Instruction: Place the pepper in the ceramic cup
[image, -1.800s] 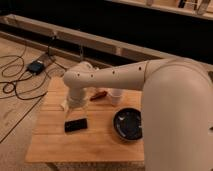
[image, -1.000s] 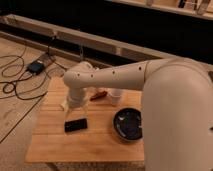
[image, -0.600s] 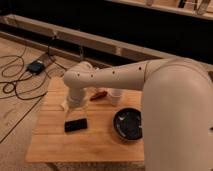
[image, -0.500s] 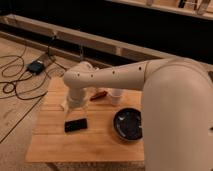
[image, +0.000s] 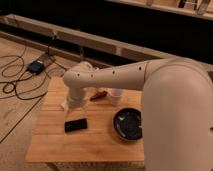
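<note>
The small red-orange pepper (image: 100, 94) lies on the wooden table (image: 55, 150) near its back edge. Just right of it stands the white ceramic cup (image: 115, 96), upright. My pale arm reaches in from the right, bends over the table's back left part and points down. The gripper (image: 71, 103) is at its lower end, left of the pepper and a short way from it. It is mostly hidden behind the wrist. It is open, and I see nothing held in it.
A wide dark bowl (image: 128, 124) sits on the right of the table. A flat black rectangular object (image: 75, 125) lies in front of the gripper. A small pale object (image: 63, 105) stands at the table's left. Cables and a dark box (image: 36, 66) lie on the floor to the left.
</note>
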